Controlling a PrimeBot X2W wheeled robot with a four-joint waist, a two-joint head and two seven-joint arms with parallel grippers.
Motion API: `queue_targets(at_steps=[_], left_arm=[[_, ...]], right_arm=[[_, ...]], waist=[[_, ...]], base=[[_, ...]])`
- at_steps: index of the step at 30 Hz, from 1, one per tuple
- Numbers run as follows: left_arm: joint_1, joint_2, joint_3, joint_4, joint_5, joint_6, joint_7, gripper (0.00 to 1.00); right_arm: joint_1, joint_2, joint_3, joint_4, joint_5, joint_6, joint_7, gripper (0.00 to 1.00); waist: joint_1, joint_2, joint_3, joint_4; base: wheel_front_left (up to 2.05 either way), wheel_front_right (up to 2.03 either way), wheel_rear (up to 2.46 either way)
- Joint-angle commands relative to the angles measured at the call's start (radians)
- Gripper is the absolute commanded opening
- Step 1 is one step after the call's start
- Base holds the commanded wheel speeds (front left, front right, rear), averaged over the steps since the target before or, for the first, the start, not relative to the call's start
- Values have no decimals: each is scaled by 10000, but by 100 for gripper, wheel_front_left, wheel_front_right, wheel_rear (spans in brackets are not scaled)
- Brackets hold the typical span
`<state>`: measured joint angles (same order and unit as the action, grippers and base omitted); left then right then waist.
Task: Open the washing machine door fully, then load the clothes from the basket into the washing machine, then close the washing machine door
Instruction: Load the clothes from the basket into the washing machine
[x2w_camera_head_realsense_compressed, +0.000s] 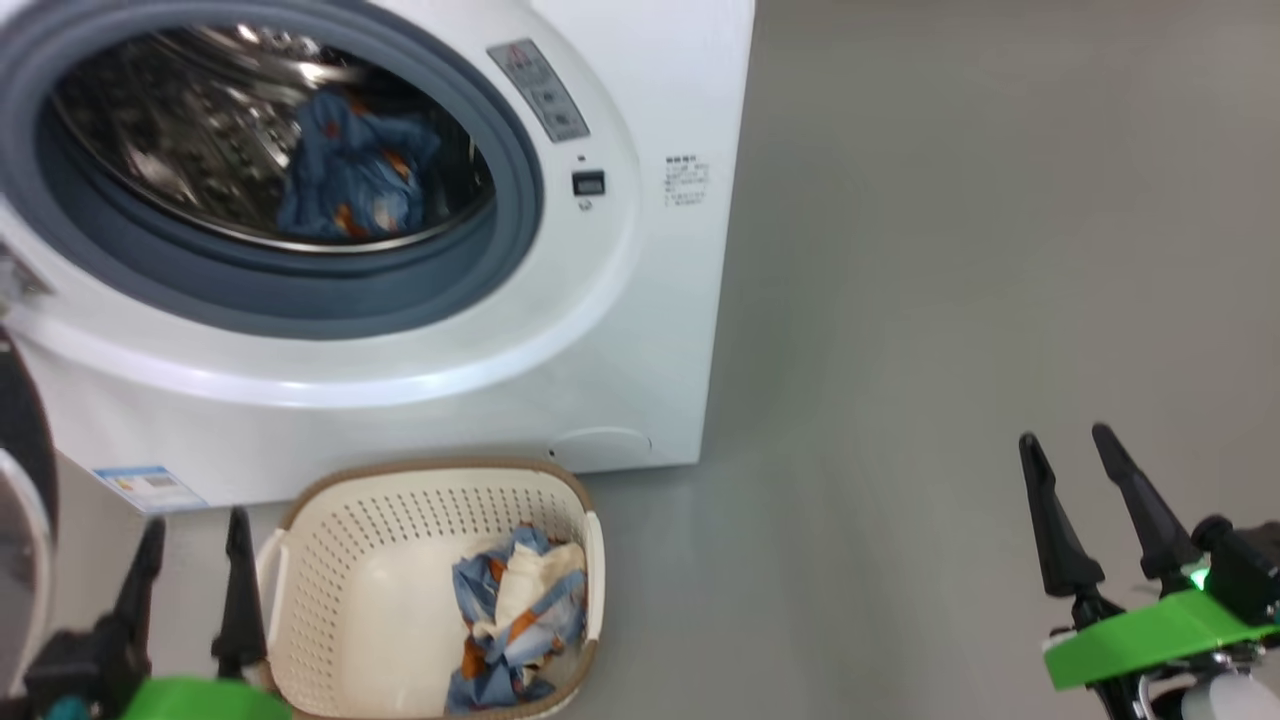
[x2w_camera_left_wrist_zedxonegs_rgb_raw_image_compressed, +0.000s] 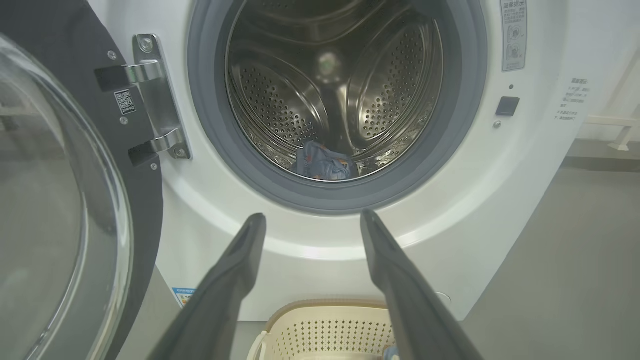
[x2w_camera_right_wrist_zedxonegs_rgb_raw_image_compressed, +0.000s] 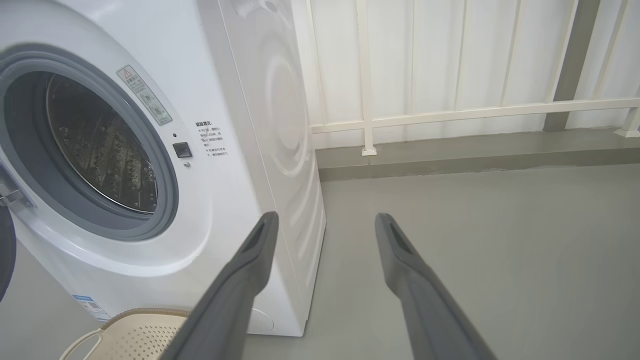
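Note:
The white washing machine (x2w_camera_head_realsense_compressed: 640, 330) stands with its round door (x2w_camera_left_wrist_zedxonegs_rgb_raw_image_compressed: 55, 210) swung wide open to the left on its steel hinge. One blue-and-orange bundle of clothes (x2w_camera_head_realsense_compressed: 350, 175) lies in the steel drum (x2w_camera_left_wrist_zedxonegs_rgb_raw_image_compressed: 330, 95). The cream basket (x2w_camera_head_realsense_compressed: 430, 500) sits on the floor before the machine and holds another bundle of clothes (x2w_camera_head_realsense_compressed: 515, 620). My left gripper (x2w_camera_head_realsense_compressed: 195, 535) hangs open and empty just left of the basket. My right gripper (x2w_camera_head_realsense_compressed: 1068, 445) is open and empty over bare floor far to the right. Its wrist view shows the right gripper (x2w_camera_right_wrist_zedxonegs_rgb_raw_image_compressed: 326, 220) beside the machine's front corner.
Grey floor (x2w_camera_head_realsense_compressed: 950, 250) stretches to the right of the machine. A white railing (x2w_camera_right_wrist_zedxonegs_rgb_raw_image_compressed: 450, 112) and a low kerb stand behind it. The open door's black rim (x2w_camera_head_realsense_compressed: 20, 420) juts out at the far left, close to my left arm.

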<state>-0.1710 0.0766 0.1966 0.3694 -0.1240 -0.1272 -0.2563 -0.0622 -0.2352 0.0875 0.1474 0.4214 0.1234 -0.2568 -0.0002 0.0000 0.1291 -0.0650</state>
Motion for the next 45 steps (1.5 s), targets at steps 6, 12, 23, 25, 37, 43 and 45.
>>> queue_targets(at_steps=[6,12,23,25,37,43,45], left_arm=[[990,114,290,-888,-186,-33,-55,100],[1801,11,363,-1483,-329,-34,-55,100],[2002,-88,331,-1628,-387,-34,-55,100],[2000,-96,310,-1627,-383,-34,-55,100],[1986,-131,253,-1654,-365,-34,-55,100],[1987,-153,210,-1645,-363,-34,-55,100],[1959,-161,128,-1576,-366,-34,-55,100]], right_arm=[[518,-282,31,-220,-94,73,-49,100],[783,-278,-63,-274,-118,73,-49,100],[843,-229,-13,-306,-117,73,-49,100],[841,-230,-10,-305,-112,73,-49,100],[799,-228,8,-347,-110,73,-49,100],[788,-210,10,-371,-114,73,-49,100],[777,-185,-6,-379,-121,73,-49,100]], waist=[[2,0,-835,241],[2,0,-1030,232],[2,0,-1086,135],[2,0,-1088,123],[2,0,-1031,108],[2,0,-987,104],[2,0,-943,109]], base=[[0,0,0],[0,0,0],[0,0,0],[0,0,0],[0,0,0],[0,0,0],[0,0,0]])
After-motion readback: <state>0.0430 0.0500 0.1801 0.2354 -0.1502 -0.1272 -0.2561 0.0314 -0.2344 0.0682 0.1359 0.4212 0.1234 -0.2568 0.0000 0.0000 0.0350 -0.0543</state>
